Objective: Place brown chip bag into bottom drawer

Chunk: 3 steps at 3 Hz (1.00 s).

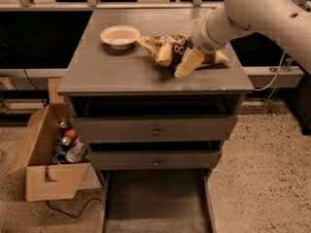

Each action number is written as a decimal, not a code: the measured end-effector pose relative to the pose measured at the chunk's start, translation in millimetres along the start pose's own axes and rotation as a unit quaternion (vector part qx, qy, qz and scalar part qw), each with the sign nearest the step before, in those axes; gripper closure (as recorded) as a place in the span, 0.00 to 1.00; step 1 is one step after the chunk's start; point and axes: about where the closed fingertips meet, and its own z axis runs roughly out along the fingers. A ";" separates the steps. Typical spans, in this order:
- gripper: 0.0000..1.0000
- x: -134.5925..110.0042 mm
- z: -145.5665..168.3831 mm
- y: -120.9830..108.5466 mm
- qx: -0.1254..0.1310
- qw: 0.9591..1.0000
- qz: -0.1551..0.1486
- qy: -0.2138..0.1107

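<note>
The brown chip bag (171,46) lies crinkled on the grey cabinet top (102,72), right of centre, with its dark brown middle and tan-yellow ends showing. My gripper (184,62) comes in from the upper right on the white arm (252,8) and sits over the bag's right front part, touching or just above it. The bag's right half is partly hidden behind the gripper and wrist. The bottom drawer (155,198) is pulled out at floor level below the cabinet, its flat grey floor bare.
A cream round bowl (120,35) sits on the cabinet top left of the bag. Two upper grey drawers with round knobs (156,131) are shut. An open cardboard box (48,171) holding bottles stands on the floor at the left, with a cable beside it.
</note>
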 end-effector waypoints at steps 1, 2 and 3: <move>0.00 -6.5 21.2 -8.7 0.003 1.000 0.022 -0.014; 0.00 -14.8 42.2 -13.7 -0.003 0.999 0.037 -0.026; 0.09 -24.3 62.5 -17.7 -0.011 0.998 0.048 -0.037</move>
